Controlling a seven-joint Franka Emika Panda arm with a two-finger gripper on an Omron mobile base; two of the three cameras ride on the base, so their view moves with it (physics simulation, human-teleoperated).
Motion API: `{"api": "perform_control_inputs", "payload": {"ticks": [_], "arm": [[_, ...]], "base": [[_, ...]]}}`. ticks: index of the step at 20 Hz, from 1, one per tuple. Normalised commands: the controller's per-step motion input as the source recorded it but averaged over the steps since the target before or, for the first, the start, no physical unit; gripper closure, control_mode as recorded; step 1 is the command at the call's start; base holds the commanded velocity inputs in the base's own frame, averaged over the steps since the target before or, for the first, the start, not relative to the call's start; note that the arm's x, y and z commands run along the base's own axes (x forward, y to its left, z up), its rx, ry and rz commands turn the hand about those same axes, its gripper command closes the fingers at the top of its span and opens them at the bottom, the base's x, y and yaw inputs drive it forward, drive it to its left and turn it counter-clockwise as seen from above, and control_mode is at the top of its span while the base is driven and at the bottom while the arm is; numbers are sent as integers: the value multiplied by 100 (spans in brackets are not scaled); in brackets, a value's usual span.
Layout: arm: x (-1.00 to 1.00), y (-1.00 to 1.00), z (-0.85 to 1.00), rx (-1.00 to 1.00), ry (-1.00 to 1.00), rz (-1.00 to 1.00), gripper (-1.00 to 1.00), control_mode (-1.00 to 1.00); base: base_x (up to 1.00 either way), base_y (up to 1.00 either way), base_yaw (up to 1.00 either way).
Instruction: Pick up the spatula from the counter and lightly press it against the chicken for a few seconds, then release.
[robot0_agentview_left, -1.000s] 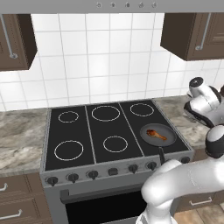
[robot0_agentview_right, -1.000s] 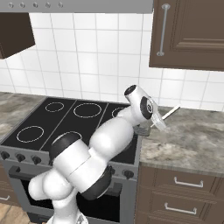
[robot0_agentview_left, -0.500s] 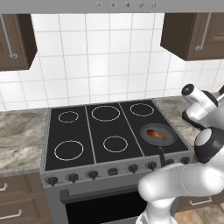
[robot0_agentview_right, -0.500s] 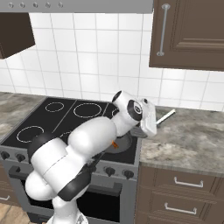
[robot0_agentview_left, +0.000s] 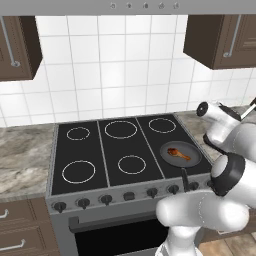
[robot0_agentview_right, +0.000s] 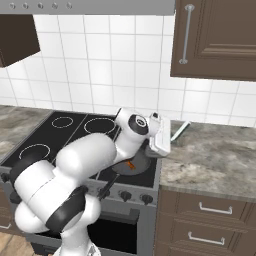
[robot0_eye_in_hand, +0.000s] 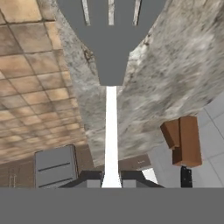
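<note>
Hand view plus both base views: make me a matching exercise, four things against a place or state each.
Things:
1. spatula
2. chicken
3. pan
4. gripper

Places or states:
A. on the front right burner of the stove
B. shut
C. lying in the pan
D. held by its white handle

Pairs: 1-D, 2-C, 3-A, 4-B

Arm bent, reaching right — tool (robot0_eye_in_hand: 111, 178) clamped closed.
</note>
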Motion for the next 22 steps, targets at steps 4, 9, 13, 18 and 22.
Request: {"api": "perform_control_inputs", "payload": {"ticks": [4,9,13,18,22], "arm": [[-27,29,20,-11,-1,0,100,-100],[-18,33,0,-1,1,0,100,-100],[-21,36,0,-1,4,0,100,-100],[-12,31,8,-3,0,-1,100,-100],[0,33,11,-4,-1,-2,100,-100]], "base": [[0,0,0],[0,0,0],[0,0,0],[0,0,0],[0,0,0]]}}
